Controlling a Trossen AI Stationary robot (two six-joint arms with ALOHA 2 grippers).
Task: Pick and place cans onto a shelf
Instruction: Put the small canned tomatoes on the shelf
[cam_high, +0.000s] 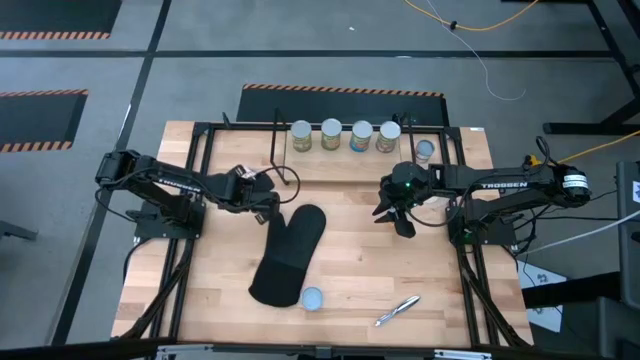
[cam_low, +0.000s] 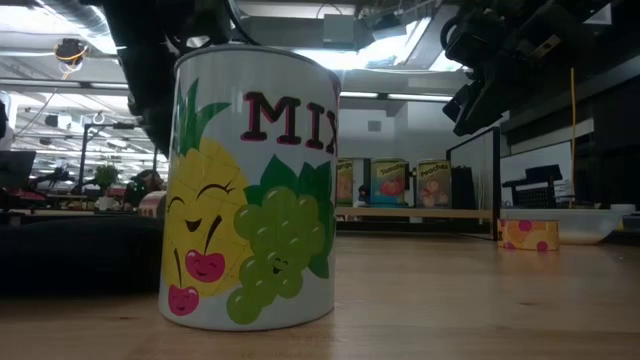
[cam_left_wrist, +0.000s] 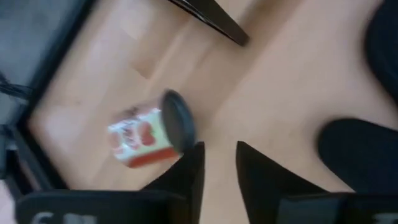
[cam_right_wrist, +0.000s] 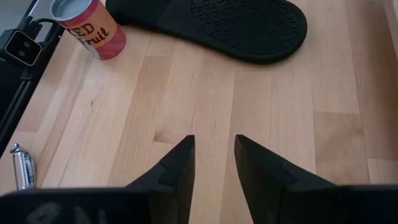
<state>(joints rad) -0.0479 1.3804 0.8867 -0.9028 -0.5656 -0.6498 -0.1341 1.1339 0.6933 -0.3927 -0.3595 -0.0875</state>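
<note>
Four cans (cam_high: 345, 135) stand in a row on the shelf (cam_high: 340, 155) at the table's far edge; a fifth (cam_high: 425, 150) stands by its right end. Another can (cam_high: 312, 298) stands upright near the front edge; it fills the low view (cam_low: 250, 190) and shows in the right wrist view (cam_right_wrist: 90, 25). A red-labelled can (cam_left_wrist: 149, 137) lies on its side on the wood just beyond my left gripper (cam_left_wrist: 217, 162), which is open a little at the table's left middle (cam_high: 265, 205). My right gripper (cam_right_wrist: 214, 155) is open a little and empty above the right middle (cam_high: 400, 215).
A black oven mitt (cam_high: 290, 255) lies across the table's middle, between the grippers and the near can. A silvery pen-like item (cam_high: 397, 310) lies near the front edge. Black frame rods (cam_high: 190, 240) run along both sides of the wooden top.
</note>
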